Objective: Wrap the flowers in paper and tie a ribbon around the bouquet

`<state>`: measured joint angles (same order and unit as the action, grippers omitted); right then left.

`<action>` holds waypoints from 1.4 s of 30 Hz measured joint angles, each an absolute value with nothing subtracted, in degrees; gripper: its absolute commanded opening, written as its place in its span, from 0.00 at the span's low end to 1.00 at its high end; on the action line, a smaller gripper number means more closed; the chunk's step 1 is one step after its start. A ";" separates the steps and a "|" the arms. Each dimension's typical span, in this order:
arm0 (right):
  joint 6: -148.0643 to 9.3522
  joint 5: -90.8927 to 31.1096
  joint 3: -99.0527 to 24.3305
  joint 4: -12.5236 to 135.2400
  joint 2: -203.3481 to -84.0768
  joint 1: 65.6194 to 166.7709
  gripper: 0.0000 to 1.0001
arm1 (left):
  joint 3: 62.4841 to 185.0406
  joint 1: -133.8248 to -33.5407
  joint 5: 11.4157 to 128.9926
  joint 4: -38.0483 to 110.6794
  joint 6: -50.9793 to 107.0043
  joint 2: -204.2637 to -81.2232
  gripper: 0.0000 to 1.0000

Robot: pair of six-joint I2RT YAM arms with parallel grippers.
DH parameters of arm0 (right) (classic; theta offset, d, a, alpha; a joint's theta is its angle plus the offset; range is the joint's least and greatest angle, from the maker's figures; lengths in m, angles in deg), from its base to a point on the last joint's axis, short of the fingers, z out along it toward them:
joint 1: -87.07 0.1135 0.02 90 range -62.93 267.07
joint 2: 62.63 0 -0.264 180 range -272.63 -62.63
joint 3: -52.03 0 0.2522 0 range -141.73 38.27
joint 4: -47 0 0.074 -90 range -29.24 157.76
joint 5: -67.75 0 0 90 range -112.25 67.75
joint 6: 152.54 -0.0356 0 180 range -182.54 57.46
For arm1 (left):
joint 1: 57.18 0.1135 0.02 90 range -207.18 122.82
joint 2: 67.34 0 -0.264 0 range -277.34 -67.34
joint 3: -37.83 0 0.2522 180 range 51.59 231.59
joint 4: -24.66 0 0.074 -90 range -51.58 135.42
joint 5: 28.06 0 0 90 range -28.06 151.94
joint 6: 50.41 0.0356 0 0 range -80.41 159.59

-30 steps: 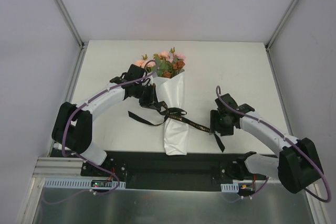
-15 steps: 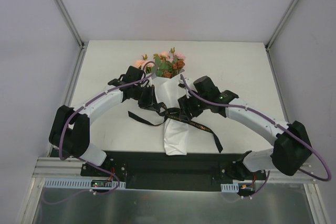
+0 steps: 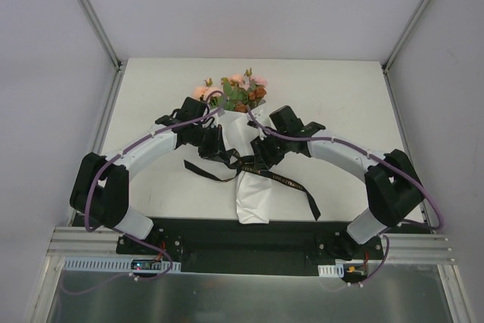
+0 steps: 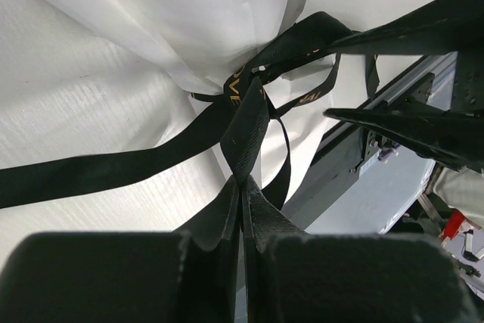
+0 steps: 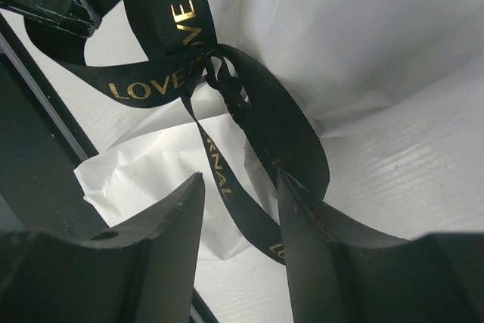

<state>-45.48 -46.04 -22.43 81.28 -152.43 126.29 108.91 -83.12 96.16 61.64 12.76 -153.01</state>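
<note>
The bouquet lies on the table with its flowers pointing away and the white paper coned around the stems. A black ribbon with gold lettering is knotted round the cone, and its tails trail left and right. My left gripper sits at the cone's left side. In the left wrist view it is shut on a loop of ribbon just below the knot. My right gripper is at the cone's right side. It stands open, and a lettered ribbon strand runs between its fingers over the paper.
The white table is enclosed by pale walls on the left, right and back. A black mounting rail runs along the near edge, just below the cone's tip. The ribbon's right tail ends near it.
My right arm has swung in from the right side of the table to the knot on the bouquet. My left gripper has kept its hold on the ribbon loop, barely moving.
</note>
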 measured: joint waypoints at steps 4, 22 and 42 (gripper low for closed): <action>-45.29 -48.36 -22.43 80.64 -155.27 126.27 0.34 | 108.83 -83.12 96.23 61.64 12.78 -152.79 0.00; -58.68 -47.44 -12.56 73.10 -149.06 126.38 0.00 | 101.68 -83.14 93.56 61.21 12.02 -143.50 0.00; -72.23 -37.95 -11.72 69.91 -147.21 128.96 0.00 | 99.89 -84.62 88.42 61.75 13.13 -135.94 0.55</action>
